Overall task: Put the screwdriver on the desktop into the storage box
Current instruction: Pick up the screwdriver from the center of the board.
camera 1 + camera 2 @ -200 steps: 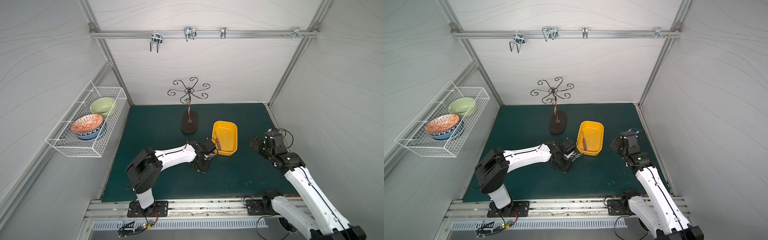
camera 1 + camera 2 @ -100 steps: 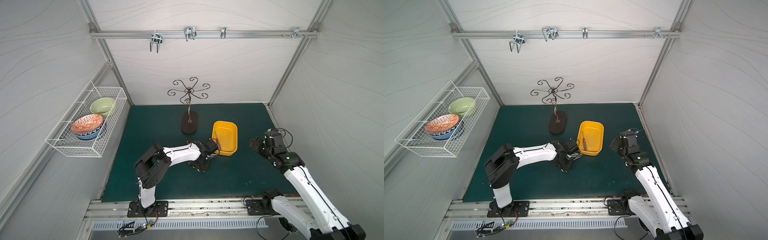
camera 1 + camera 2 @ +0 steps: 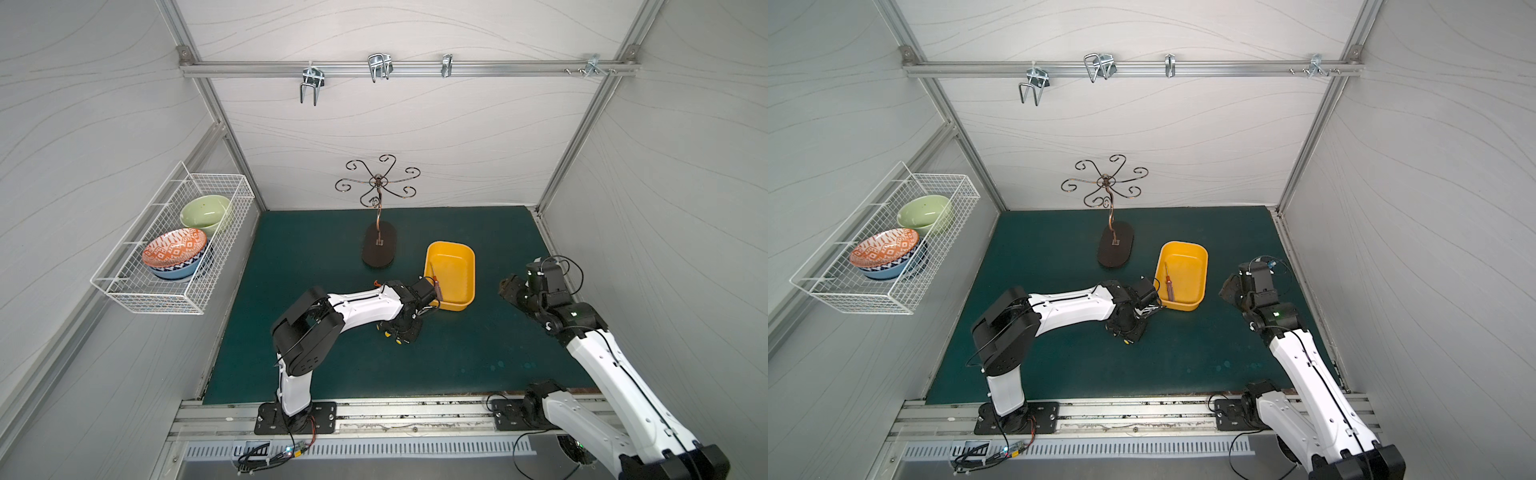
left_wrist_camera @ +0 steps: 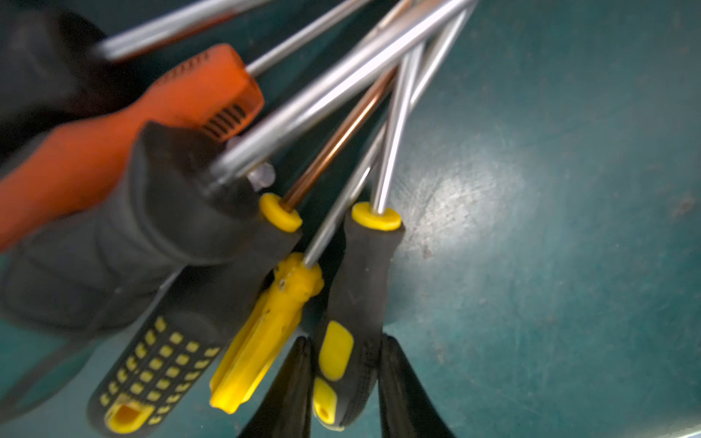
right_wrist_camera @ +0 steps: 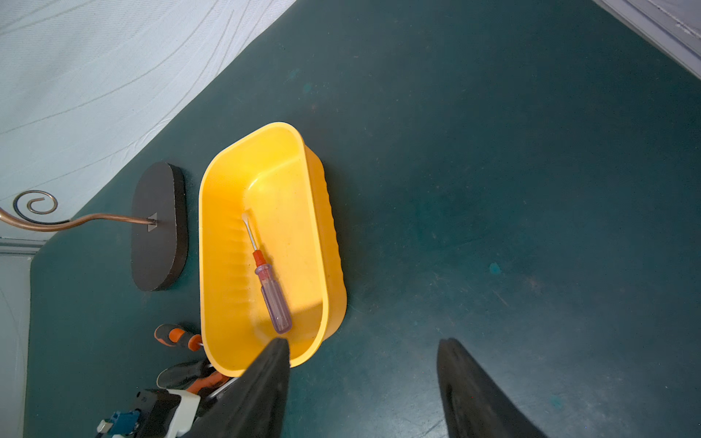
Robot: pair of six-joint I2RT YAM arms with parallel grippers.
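Since a second ago your left arm's elbow has swung a little toward the middle of the frame, while the left claw has stayed low over the pile of screwdrivers; your right arm has not shifted. That left claw is closed against the handle of the black-and-yellow screwdriver, one finger on each side near the butt end. That is probably because this one lies at the edge of the pile with bare desk beside it. Its shaft crosses the others near their tips, so expect neighbours to drag unless you lift straight up first. In both top views the pile lies at mid-frame, just left of the near corner of the yellow box. Your carry is short, but the rim must be cleared. A small screwdriver already lies inside. Your right claw hangs open and empty to the right of the box, over open desk.
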